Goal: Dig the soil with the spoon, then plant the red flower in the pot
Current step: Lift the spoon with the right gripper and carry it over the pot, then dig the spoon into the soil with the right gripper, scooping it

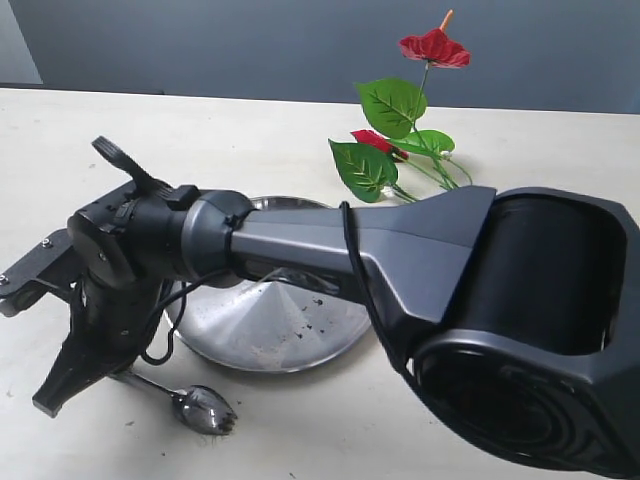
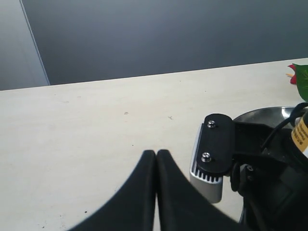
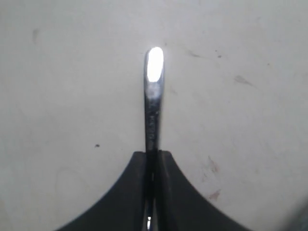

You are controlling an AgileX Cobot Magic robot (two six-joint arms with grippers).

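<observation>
right arm [image 1: 420,260] low, fingers [image 3: 137,192] on spoon [image 3: 154,96]

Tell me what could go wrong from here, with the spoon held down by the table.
1. The right end effector pinches only the thin handle of the spoon, whose bowl sits at the table; the spoon could twist or slip when lifted.
2. Soil crumbs dot the steel plate, and the spoon bowl looks soiled, so more could scatter.
3. The big arm crosses in front of the red flower, hiding its base and any pot; a swing might clip the leaves.
</observation>
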